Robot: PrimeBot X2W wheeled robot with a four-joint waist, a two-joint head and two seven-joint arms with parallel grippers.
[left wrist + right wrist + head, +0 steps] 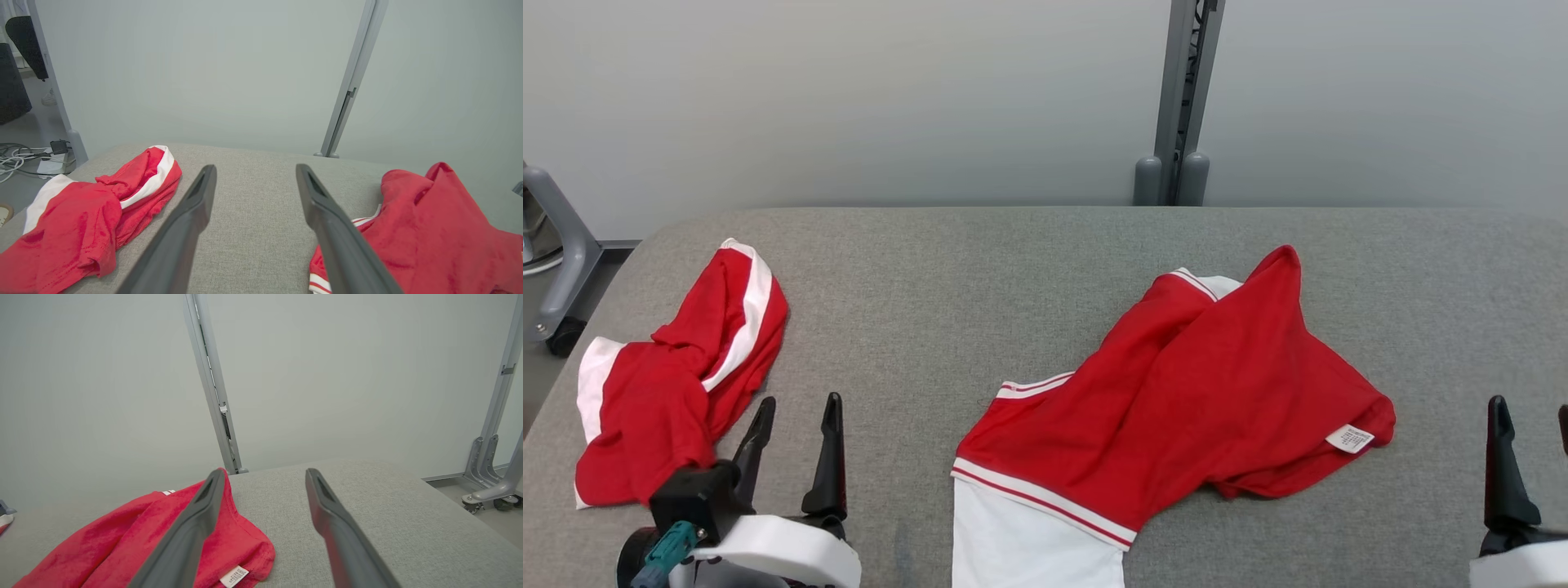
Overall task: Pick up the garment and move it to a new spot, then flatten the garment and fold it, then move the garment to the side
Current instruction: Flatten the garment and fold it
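We are holding our left gripper (799,400) and right gripper (1531,404) raised at the near edge, each with its fingers spread and empty. Between them, a crumpled red jersey garment with white striped trim (1176,392) is lying on the grey fabric-covered table (1013,261). At the table's left end a second crumpled red-and-white garment (678,384) is lying. Beyond the table a grey metal post (1180,98) is standing.

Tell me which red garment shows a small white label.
The middle garment, label at its right edge; the left garment shows none.
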